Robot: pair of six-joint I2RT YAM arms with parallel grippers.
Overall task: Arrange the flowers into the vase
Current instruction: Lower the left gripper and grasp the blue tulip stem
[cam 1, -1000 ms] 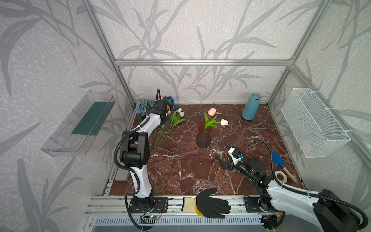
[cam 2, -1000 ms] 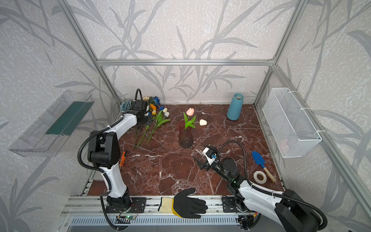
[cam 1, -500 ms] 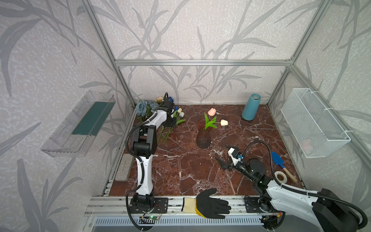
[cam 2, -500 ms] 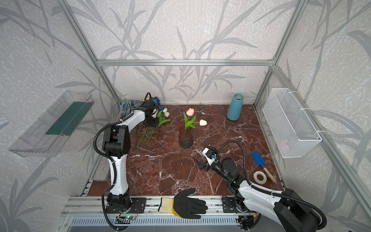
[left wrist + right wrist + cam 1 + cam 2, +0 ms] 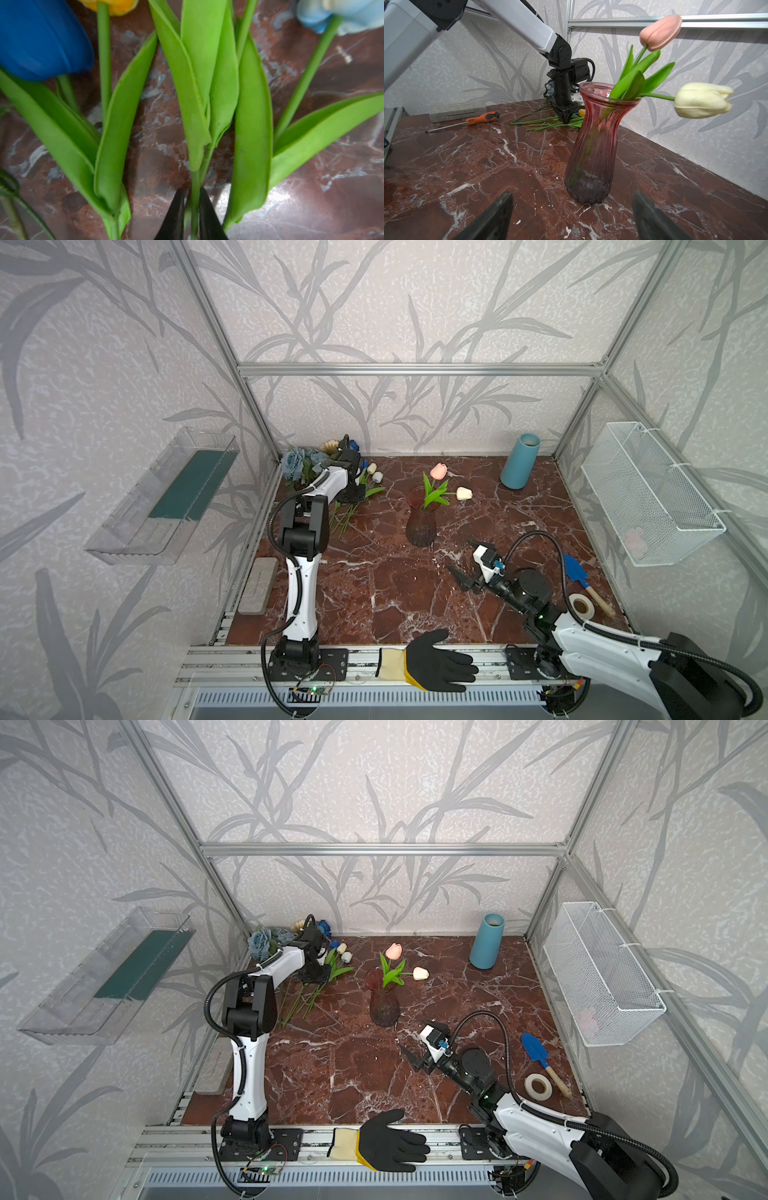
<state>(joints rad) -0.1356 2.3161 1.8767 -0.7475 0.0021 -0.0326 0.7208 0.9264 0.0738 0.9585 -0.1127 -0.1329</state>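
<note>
Left tool (image 5: 191, 190) pinches 1 green tulip stem (image 5: 195, 178) among the loose flowers (image 5: 373, 491) lying in the worktop's (image 5: 374, 593) back-left corner. Right tool (image 5: 572, 194) gapes wide, empty, facing the vase (image 5: 593, 145), which stands upright mid-worktop with 2 flowers in it: pink tulip (image 5: 660, 32), white tulip (image 5: 702, 99)

— What kind of place is this?
— A robotics lab cell. Silver aluminium frame bars (image 5: 415, 369) hold grey leaf-patterned wallpaper panels (image 5: 415, 302) around a red-brown marbled tabletop (image 5: 374, 593).
— And the machines?
— Two white-and-black robot arms (image 5: 300, 597) (image 5: 598, 651) bolted to a slotted metal rail (image 5: 232, 660).
</note>
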